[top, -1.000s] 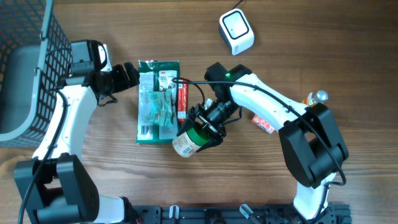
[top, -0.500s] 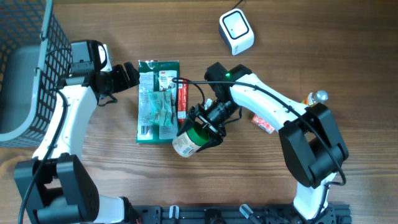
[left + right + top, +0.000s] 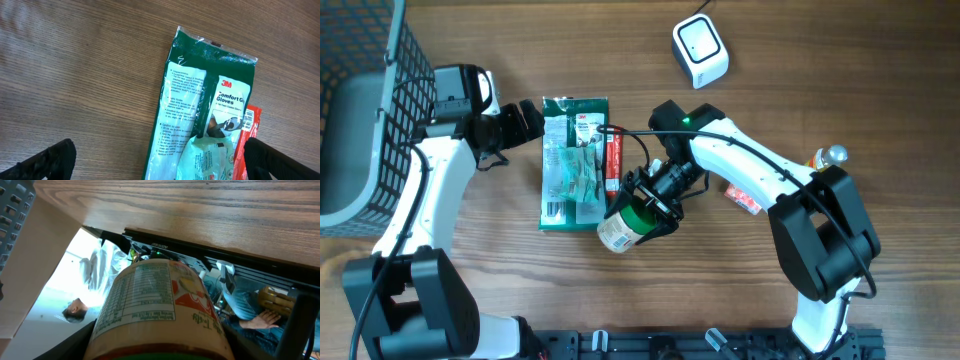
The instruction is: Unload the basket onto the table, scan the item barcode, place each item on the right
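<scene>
My right gripper (image 3: pixel 645 208) is shut on a round canister (image 3: pixel 623 228) with a green lid and a cream label, held on its side near the table's middle, base toward the front edge. In the right wrist view the canister (image 3: pixel 160 310) fills the space between the fingers (image 3: pixel 82 340), its nutrition panel facing the camera. The white scanner (image 3: pixel 700 50) stands at the back, right of centre, well apart from the canister. My left gripper (image 3: pixel 532 120) hangs open at the top left corner of a green gloves packet (image 3: pixel 573 165); that packet (image 3: pixel 200 115) lies below and ahead of its fingers (image 3: pixel 50 160).
A red packet (image 3: pixel 613 165) lies against the gloves packet's right side. A dark wire basket (image 3: pixel 370 110) stands at the far left. A small red-and-white packet (image 3: pixel 743 197) and a bottle top (image 3: pixel 830 155) lie at the right, by the right arm.
</scene>
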{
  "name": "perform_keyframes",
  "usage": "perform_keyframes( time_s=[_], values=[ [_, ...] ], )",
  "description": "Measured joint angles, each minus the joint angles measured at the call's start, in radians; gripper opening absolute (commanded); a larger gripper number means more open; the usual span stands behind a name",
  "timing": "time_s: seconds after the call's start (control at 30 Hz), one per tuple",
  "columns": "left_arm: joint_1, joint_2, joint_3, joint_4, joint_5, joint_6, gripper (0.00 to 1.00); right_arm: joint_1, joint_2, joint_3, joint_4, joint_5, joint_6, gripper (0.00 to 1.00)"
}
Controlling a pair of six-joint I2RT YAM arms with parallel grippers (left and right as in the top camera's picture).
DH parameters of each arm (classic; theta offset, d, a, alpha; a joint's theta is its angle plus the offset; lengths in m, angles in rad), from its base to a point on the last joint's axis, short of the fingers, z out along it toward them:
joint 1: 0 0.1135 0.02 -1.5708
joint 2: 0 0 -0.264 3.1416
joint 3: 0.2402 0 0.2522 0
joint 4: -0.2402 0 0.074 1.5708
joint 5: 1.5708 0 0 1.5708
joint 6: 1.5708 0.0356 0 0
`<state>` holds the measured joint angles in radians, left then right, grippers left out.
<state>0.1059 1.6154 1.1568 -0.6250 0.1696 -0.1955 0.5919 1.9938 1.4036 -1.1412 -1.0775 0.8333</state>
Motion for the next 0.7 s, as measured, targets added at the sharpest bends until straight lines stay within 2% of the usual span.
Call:
perform_keyframes(
  time_s=[0.57,0.7],
  values=[
    [0.0,0.0,0.0,0.0,0.0,0.0,1.0,0.0,0.0,0.0,0.002,0.0,0.06,0.07],
    [0.0,0.0,0.0,0.0,0.0,0.0,1.0,0.0,0.0,0.0,0.018,0.019,0.068,0.04]
  ],
)
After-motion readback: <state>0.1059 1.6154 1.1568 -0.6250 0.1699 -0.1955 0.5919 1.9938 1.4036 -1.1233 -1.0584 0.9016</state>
